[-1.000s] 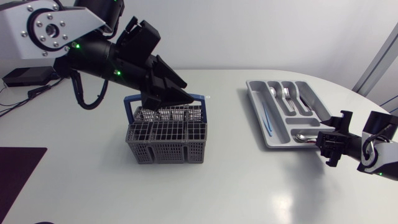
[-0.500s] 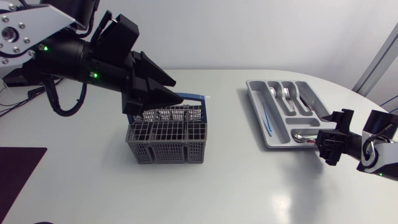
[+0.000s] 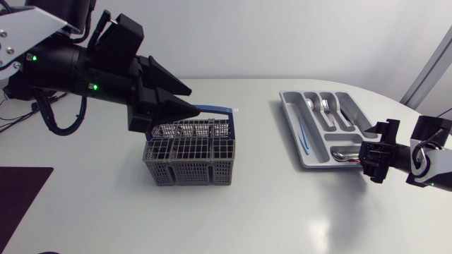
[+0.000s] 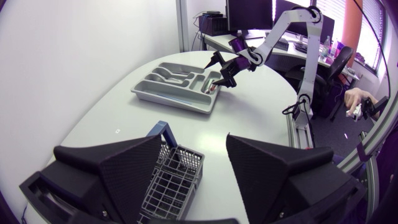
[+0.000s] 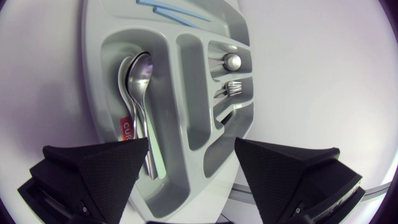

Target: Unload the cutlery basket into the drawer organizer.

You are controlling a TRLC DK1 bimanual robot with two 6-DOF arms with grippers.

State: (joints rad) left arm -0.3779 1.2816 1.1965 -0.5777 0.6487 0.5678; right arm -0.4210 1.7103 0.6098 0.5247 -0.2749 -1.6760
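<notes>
At centre left of the frame in the head view, the dark grey plastic lattice cutlery basket (image 3: 189, 161) with its blue hoop handle (image 3: 215, 109) stands upright on the white table (image 3: 233, 219). The left gripper (image 3: 193, 100) hangs well above the basket, toward its left side. Its two black wedge fingers are spread apart with nothing between them. Pale glints show in the basket's rear row; whether they are cutlery cannot be determined.

At centre right of the frame lies the light grey moulded plastic drawer organizer (image 3: 289, 116), well apart from the basket. It contains steel spoons (image 5: 140, 81), forks (image 5: 231, 88) and thin light-blue sticks (image 3: 304, 135). The right gripper (image 3: 373, 161) sits at the organizer's near end with the spoon compartment ahead of it, fingers apart and empty.

Handling assessment: steel cutlery is stiff, light and smooth, so it is likely to slip or pivot between the broad pads. Grasp across the flat of the handle near mid-length, not at the bowl or tines. The basket is light and rigid, and it may shift or tip if a piece snags the lattice. Lift each piece straight up.
</notes>
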